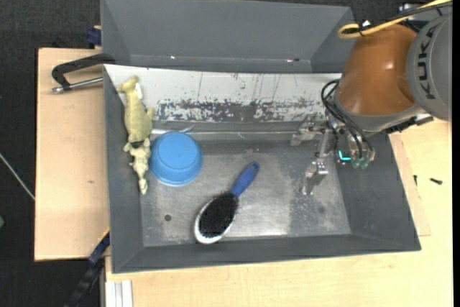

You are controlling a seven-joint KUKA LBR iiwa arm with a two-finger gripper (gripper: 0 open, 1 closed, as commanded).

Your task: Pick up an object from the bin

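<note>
My gripper [314, 172] hangs low over the bare floor in the right part of the bin, touching none of the loose things. Nearest to it, on its left, lies a hairbrush [224, 206] with a blue handle and a black bristle head; the handle points up and to the right, toward the gripper. A round blue cup [176, 158] stands further left. A pale yellow-green toy dinosaur [136, 131] lies stretched along the bin's left wall, right beside the cup.
The arm, with its orange cover and cables, comes in over the bin's right rim. The sloped right wall is close to the gripper.
</note>
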